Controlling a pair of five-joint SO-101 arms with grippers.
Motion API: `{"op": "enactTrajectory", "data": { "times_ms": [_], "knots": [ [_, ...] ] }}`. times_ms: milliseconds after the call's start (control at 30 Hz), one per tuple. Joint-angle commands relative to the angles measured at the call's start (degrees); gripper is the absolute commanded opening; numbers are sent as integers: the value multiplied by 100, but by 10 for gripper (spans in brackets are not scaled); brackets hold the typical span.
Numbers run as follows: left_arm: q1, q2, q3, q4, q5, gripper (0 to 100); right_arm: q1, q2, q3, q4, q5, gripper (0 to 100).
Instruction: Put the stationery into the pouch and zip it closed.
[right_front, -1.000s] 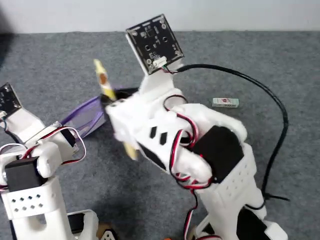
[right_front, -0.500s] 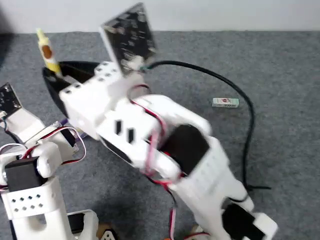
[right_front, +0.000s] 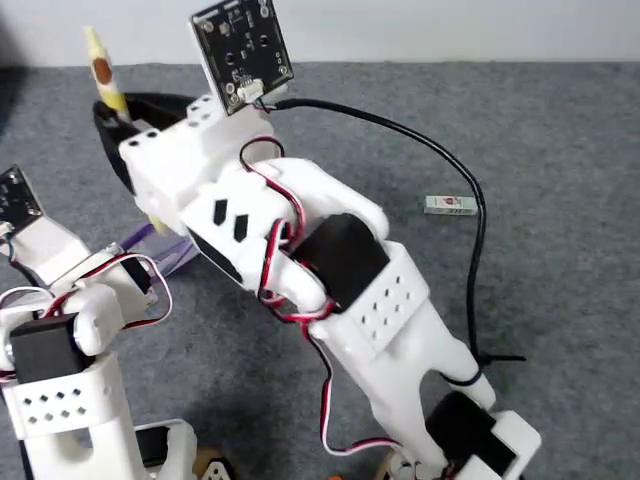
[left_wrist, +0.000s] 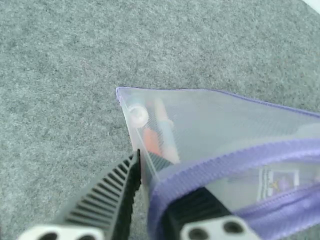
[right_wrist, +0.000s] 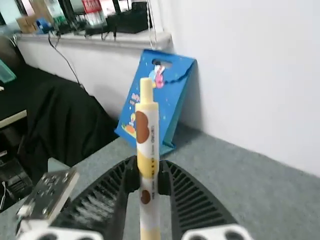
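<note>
My right gripper (right_wrist: 146, 181) is shut on a yellow pen (right_wrist: 146, 155) with brown spots, which stands upright between the fingers. In the high view the pen (right_front: 104, 72) sticks up at the far left, held by the right gripper (right_front: 125, 125) above the carpet. A clear pouch (left_wrist: 215, 145) with a purple zip edge is held up over the grey carpet with an orange pen inside. My left gripper (left_wrist: 150, 175) is shut on the pouch's edge near its corner. A sliver of the pouch (right_front: 160, 245) shows beneath the right arm.
A small white eraser (right_front: 450, 205) lies on the carpet at the right. The right arm's black cable (right_front: 420, 150) arcs over the middle of the table. A blue gift bag (right_wrist: 157, 100) leans on the wall behind the carpet.
The right arm has swung left and toward the far edge with the pen, which now stands higher and further left. The left arm has kept still on the pouch.
</note>
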Motion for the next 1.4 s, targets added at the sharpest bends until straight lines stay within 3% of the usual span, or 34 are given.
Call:
{"op": "enactTrajectory", "data": {
  "times_ms": [0, 467, 800, 1033, 1367],
  "knots": [
    [-44, 62, 4, -62, 62, 14, 84, -479, -35, 268, -26, 8],
    [-18, 62, 4, -70, 62, 14, -136, -1622, 299, 2360, -457, 8],
    [-18, 62, 4, -70, 62, 14, -163, -3503, 2769, 2404, -571, 8],
    [-18, 62, 4, -88, 62, 14, -154, -4699, 4765, 66, -229, 8],
    [-44, 62, 22, -62, 62, 14, -154, -4057, 5793, -3670, 747, 8]
  ]
}}
